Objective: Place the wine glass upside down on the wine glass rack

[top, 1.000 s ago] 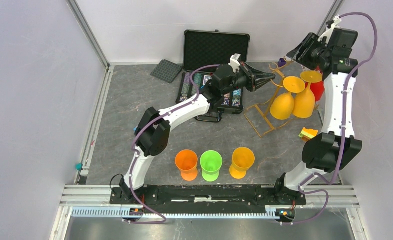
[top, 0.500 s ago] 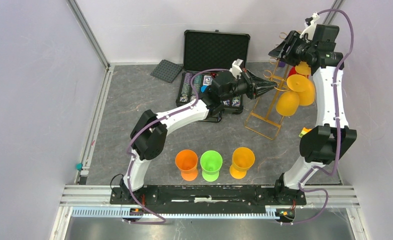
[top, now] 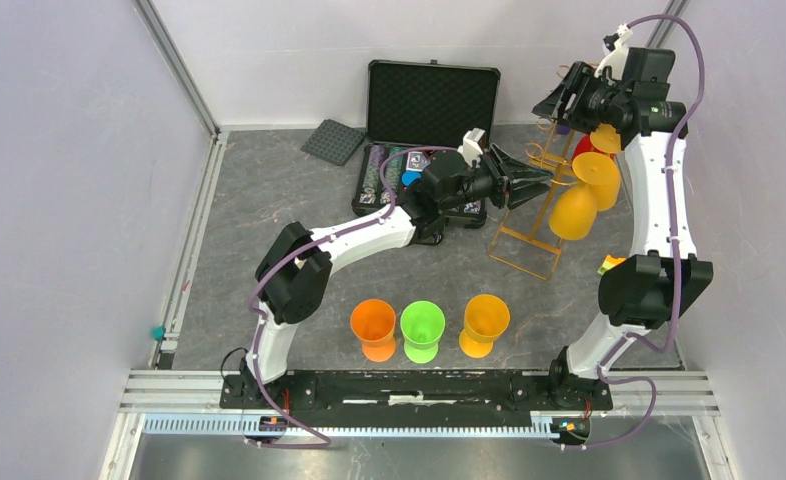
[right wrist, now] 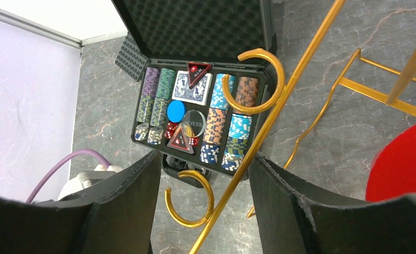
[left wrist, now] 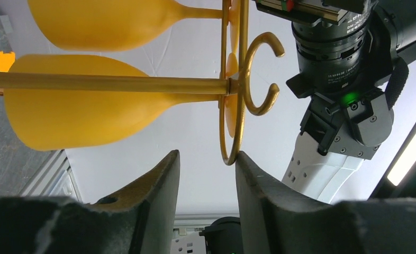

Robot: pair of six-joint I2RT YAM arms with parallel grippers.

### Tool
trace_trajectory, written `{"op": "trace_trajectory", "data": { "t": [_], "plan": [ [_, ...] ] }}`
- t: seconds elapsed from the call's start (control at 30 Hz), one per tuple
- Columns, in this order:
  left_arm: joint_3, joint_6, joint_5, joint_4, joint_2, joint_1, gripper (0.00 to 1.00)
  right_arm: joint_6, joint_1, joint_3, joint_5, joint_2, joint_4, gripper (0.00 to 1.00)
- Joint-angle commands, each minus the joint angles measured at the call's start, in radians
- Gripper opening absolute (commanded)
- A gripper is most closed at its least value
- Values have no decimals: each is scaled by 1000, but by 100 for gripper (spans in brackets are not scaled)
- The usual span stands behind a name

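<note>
Grey stone-look table (top: 269, 220), boxed in by pale walls (top: 69, 200); I am listing the contents from left to right.

1. Foam pad (top: 332, 141), grey and ridged. It is lying flat at the far side, clear of both arms.
2. Black case (top: 431, 95) of poker chips. It is sitting open behind the left arm and is no part of the job.
3. Orange glass (top: 373, 322), green glass (top: 421, 322) and amber glass (top: 485, 317). They are standing in a row near the arm bases, apart from one another, and I judge them to be waiting their turn.
4. Left gripper (left wrist: 207, 154). Its fingers are spreading apart and carrying nothing. One finger is sitting right at a wire loop of the rack; I cannot tell whether it is touching. I judge it is letting go of the stand.
5. Gold wire rack (left wrist: 116, 83). It is standing on its base right of the case, with open curled hooks along its rails.
6. Front wine glass (top: 573, 212) and back wine glass (top: 597, 172), both yellow. They are hanging bowl-down from the top rails, close together. I judge the task's glass to be one of these, already hung.
7. Right gripper (right wrist: 205, 159). It is hovering over the rack top with its fingers wide apart, gripping nothing. A rail is passing between them without visible contact, which reads to me as a let-go position.
8. Red item (right wrist: 404, 164). It is showing only partly beside the rack, too little to name.
9. Small coloured block (top: 614, 264). It is lying by the right arm.
</note>
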Motion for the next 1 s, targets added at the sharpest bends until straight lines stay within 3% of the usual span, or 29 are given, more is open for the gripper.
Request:
{"op": "trace_trajectory", "data": {
  "t": [0.0,0.37,0.97],
  "plan": [
    [-20,20,25,-26,-54,-14,50,-40,-2,42,28,-58,-14,67],
    [-48,32,11,-31,-78,7,60,-54,-10,38,63,-98,-31,71],
    [-92,23,3,19,-95,36,61,-69,-8,57,45,-94,-44,71]
  ]
}}
